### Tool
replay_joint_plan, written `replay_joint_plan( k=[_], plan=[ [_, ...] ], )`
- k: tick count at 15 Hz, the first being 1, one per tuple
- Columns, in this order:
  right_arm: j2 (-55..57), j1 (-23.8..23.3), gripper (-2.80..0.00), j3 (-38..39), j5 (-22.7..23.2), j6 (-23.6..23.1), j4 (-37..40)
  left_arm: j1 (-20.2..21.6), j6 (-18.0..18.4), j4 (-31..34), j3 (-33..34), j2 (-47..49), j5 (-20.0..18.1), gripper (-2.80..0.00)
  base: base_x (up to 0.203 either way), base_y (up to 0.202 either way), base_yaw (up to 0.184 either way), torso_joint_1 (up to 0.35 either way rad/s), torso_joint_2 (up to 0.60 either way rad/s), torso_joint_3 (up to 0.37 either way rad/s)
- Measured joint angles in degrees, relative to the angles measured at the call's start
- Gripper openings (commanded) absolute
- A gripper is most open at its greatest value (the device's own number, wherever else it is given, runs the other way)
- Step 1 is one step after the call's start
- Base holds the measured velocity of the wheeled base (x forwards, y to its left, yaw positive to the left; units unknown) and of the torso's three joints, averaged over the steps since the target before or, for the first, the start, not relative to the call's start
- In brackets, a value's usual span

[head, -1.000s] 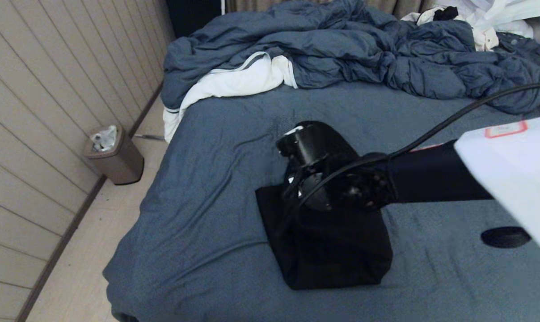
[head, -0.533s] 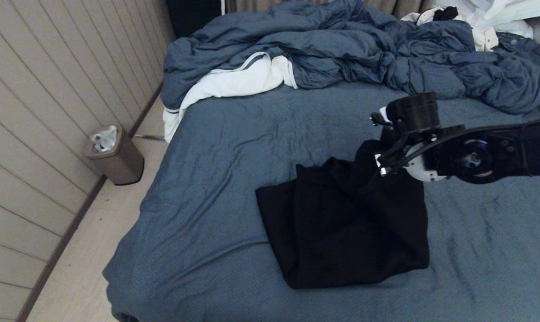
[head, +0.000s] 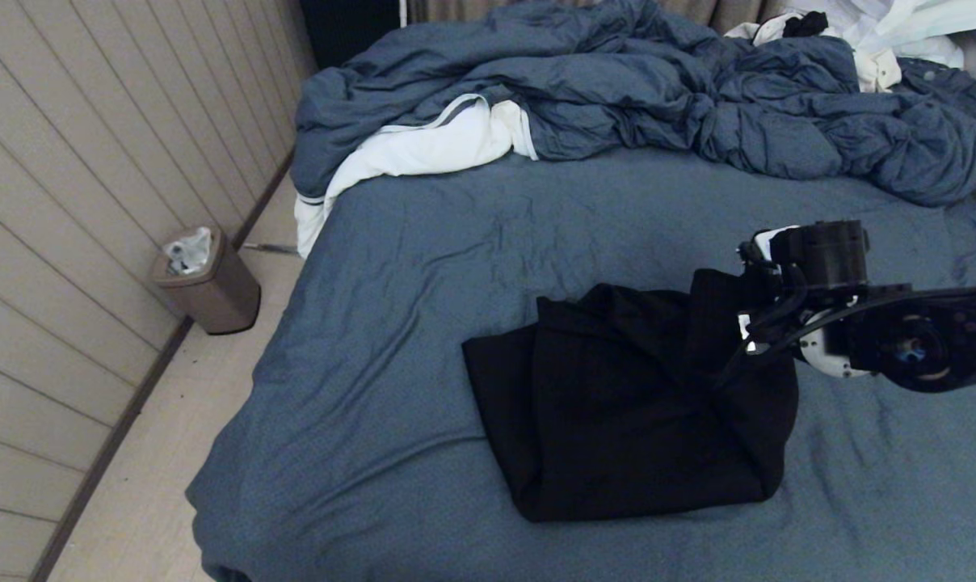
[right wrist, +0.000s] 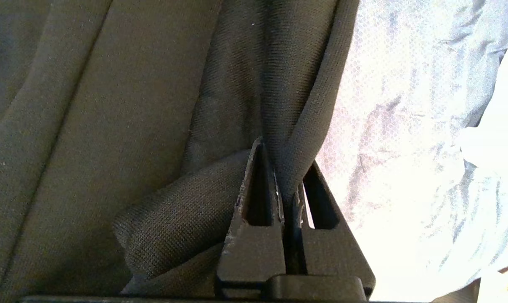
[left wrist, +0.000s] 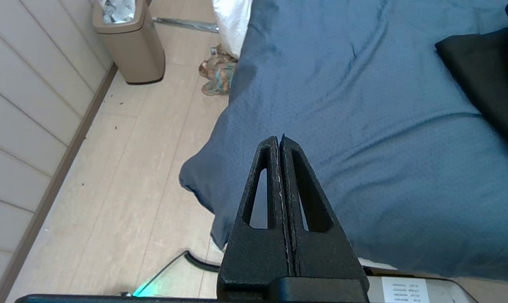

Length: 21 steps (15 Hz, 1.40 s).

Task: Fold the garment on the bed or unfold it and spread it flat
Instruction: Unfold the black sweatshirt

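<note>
The black garment (head: 617,404) lies folded in a rough rectangle on the blue-grey bed (head: 391,339). Its far right corner is lifted, and my right gripper (head: 742,327) is shut on that edge, a little above the sheet. In the right wrist view a fold of the dark fabric (right wrist: 153,126) runs between the gripper (right wrist: 285,168) fingers. My left gripper (left wrist: 279,141) is shut with nothing in it, hanging off the bed's near left corner over the floor. The garment's corner (left wrist: 485,71) shows at the edge of that view.
A puffy blue-grey duvet (head: 633,89) with white lining (head: 423,149) is heaped across the far end of the bed. White clothing (head: 892,32) lies at the far right. A brown bin (head: 205,283) stands on the floor by the wall, left of the bed.
My right arm has swung from over the garment's middle to its right side, pulling the upper layer rightward. The garment has spread wider toward the right.
</note>
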Motion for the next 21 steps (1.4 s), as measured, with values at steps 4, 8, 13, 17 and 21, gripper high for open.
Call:
replay_joint_plan(
  k=[4, 8, 13, 17, 21],
  plan=[
    [-0.7, -1.5, -2.80, 1.2, 2.2, -0.9, 0.0, 0.0, 0.0, 0.0, 0.0, 0.0, 0.0, -2.80, 0.000, 0.000, 0.000, 0.000, 0.00, 0.000],
    [-1.6, -4.1, -2.80, 1.9, 3.1, -1.0, 0.0, 0.0, 0.0, 0.1, 0.0, 0.0, -0.1, -2.80, 0.000, 0.000, 0.000, 0.000, 0.00, 0.000],
    [-3.0, -5.8, -2.80, 2.4, 5.8, -0.1, -0.1, 0.0, 0.0, 0.1, 0.0, 0.0, -0.1, -2.80, 0.000, 0.000, 0.000, 0.000, 0.00, 0.000],
    [-4.6, -8.1, 0.00, 4.7, 7.0, -1.0, -0.2, 0.0, 0.1, 0.1, 0.0, 0.0, -0.1, -2.80, 0.000, 0.000, 0.000, 0.000, 0.00, 0.000],
    [-6.6, -12.0, 0.00, 5.0, 11.0, -0.6, -0.2, 0.0, 0.1, 0.2, 0.0, 0.0, -0.1, -2.80, 0.000, 0.000, 0.000, 0.000, 0.00, 0.000]
  ],
)
